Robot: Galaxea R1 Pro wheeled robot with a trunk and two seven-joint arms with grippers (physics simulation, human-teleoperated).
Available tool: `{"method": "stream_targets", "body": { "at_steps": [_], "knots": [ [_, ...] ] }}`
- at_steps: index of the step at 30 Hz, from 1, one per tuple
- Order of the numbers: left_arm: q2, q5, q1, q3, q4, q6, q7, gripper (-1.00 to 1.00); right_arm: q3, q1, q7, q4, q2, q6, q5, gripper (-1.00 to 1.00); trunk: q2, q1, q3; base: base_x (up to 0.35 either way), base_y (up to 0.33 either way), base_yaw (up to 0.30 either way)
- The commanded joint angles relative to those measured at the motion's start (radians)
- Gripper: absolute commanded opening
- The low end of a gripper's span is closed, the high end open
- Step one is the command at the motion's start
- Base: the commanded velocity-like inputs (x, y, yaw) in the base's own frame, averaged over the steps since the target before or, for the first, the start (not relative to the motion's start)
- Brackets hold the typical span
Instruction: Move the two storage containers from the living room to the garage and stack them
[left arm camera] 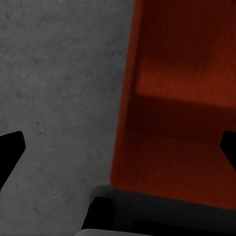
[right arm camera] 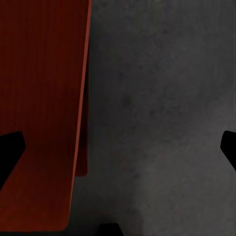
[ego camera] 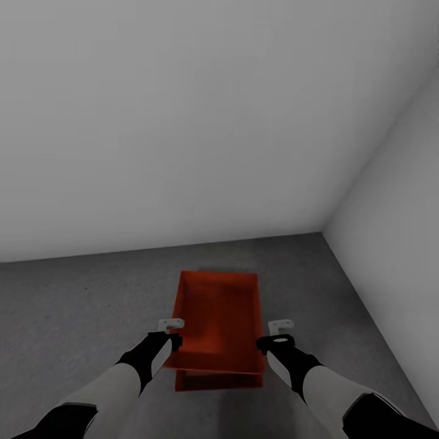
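Left gripper (ego camera: 171,324) and right gripper (ego camera: 281,326) hang spread wide, empty, flanking upper container (ego camera: 218,320); it sits atop lower container (ego camera: 216,381) on garage floor (ego camera: 73,317), long axis pointing away, arms equally near.

upper container (ego camera: 219,317) on lower container (ego camera: 216,381) | both on floor (ego camera: 73,317)

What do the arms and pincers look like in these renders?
Both arms are alike: pale grey forearm shells running into black wrist sections, with darker black segments nearer the body. The left pincer and right pincer end in small light grey, bracket-like fingers. In the wrist views the fingertips show as plain black wedges. No cables or markings can be made out.
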Motion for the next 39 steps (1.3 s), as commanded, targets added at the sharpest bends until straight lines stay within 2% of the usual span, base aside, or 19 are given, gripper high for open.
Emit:
{"method": "stream_targets", "body": {
  "at_steps": [1, 39],
  "knots": [
    [0.000, 0.009, 0.000, -0.002, -0.002, 0.004, 0.005, 1.00, 0.008, 0.000, -0.007, -0.002, 0.000, 0.006, -0.006, 1.00, 0.000, 0.000, 0.001, 0.000, 0.000, 0.000],
    [0.001, 0.009, 0.000, 0.001, -0.002, 0.004, 0.005, 1.00, 0.008, 0.000, -0.006, -0.002, 0.000, 0.005, -0.007, 1.00, 0.000, 0.000, 0.060, 0.000, 0.000, 0.000]
  ]
}}
